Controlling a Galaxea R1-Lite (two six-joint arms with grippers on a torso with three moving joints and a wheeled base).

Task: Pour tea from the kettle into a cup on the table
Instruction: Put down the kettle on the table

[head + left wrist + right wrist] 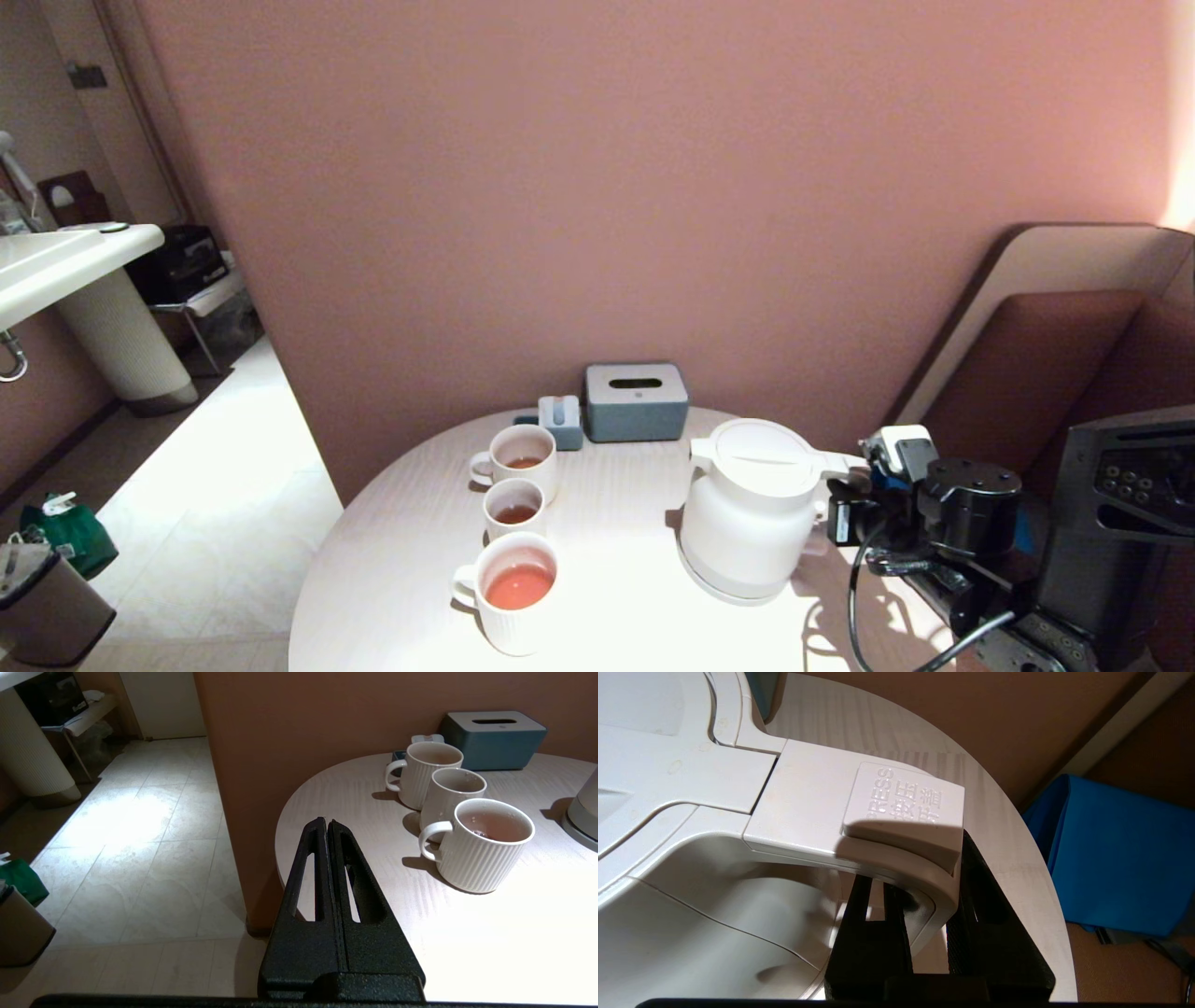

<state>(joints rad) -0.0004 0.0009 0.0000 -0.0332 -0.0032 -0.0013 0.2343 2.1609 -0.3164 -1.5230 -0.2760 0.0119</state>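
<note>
The white kettle [752, 509] stands upright on its round base [738, 588] at the right of the pale round table [616, 523]. My right gripper [840, 523] is at its handle [808, 807], shut on it just below the press button: one finger sits inside the handle loop, the other outside. Three ribbed white cups stand in a row at the left. The near cup [516, 590] holds orange-red tea [519, 586]; the middle cup [514, 509] and far cup [523, 457] hold a little brownish tea. My left gripper [327, 823] hangs shut and empty beyond the table's left edge.
A grey tissue box [636, 401] and a small blue-grey holder [560, 422] sit at the table's back by the pink wall. My black right arm is right of the table, with blue cloth [1125, 858] beside it. A washbasin [56, 261] and a bin [47, 607] are far left.
</note>
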